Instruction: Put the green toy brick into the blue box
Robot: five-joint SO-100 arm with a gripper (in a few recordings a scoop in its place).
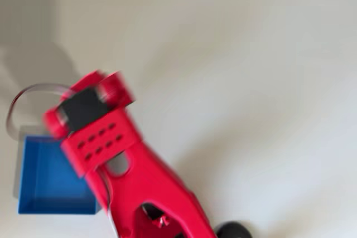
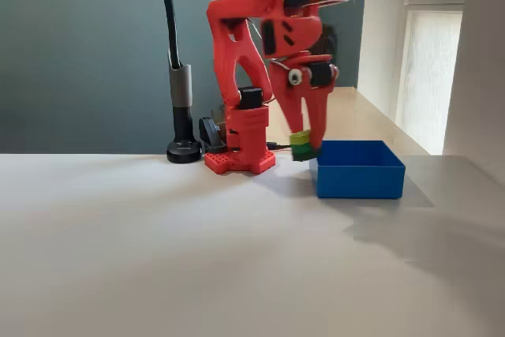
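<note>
One white table (image 2: 158, 258) carries everything, and the blue box (image 2: 359, 170) serves as the landmark on it. One red arm (image 2: 260, 76) stands on its base just left of the box in the fixed view, beside one black lamp stand (image 2: 183, 116) farther left. In the overhead view the arm (image 1: 139, 182) is blurred and reaches up across the box's (image 1: 47, 176) upper right corner. There is one box, square, shallow and bright blue, with nothing visible inside it. One gripper (image 2: 304, 147) points downward just above the box's left wall, its jaws closed around the one green toy brick (image 2: 301, 146). The brick, lime on top and darker below, hangs clear of the table, level with the box's rim and just beside its near left corner.
</note>
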